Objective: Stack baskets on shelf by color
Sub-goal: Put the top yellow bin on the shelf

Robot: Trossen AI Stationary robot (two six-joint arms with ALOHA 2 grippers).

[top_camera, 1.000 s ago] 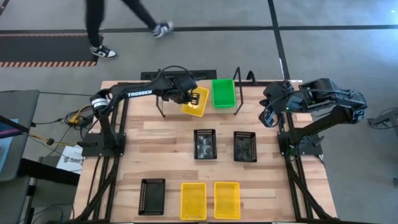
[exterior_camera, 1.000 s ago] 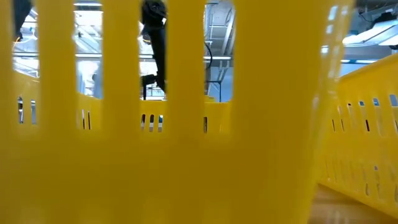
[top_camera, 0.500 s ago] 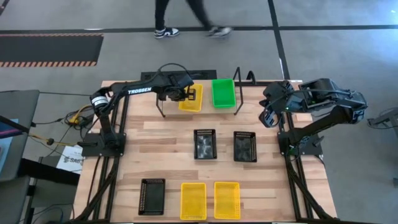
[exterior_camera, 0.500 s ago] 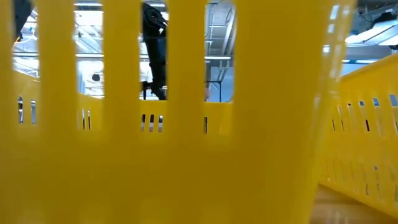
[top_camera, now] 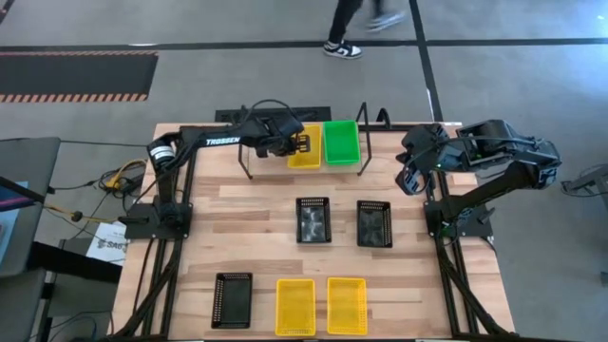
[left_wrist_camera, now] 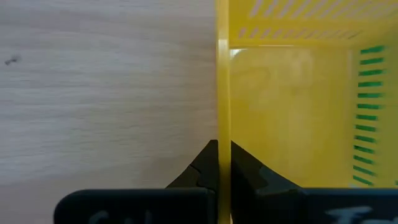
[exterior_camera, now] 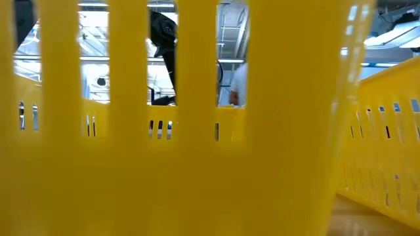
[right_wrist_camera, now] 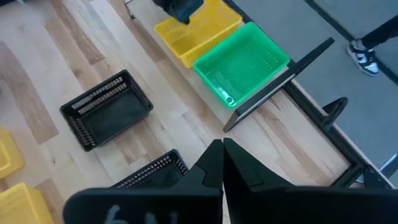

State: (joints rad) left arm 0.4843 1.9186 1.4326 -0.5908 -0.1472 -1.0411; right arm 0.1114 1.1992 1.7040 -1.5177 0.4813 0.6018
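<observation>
High view: my left gripper [top_camera: 296, 144] pinches the wall of 1 yellow basket [top_camera: 306, 150] on the shelf [top_camera: 249, 160], touching the green basket [top_camera: 341, 141] beside it. My right gripper [top_camera: 410, 178], fingers pressed together on nothing, waits off the shelf's end. 3 black baskets [top_camera: 313, 218] and 2 yellow baskets [top_camera: 295, 306] sit on the table [top_camera: 256, 237]; 1 fills the low view.

Two baskets [top_camera: 323, 143] side-by-side on shelf [top_camera: 249, 160]

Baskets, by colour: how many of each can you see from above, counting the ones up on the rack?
Green: 1 visible, on the shelf at; any nested under it cannot be told.
Yellow: 3, one on the shelf in the left pincer, at; two at the near edge, and.
Black: 3, at.
Total: 7 visible.
</observation>
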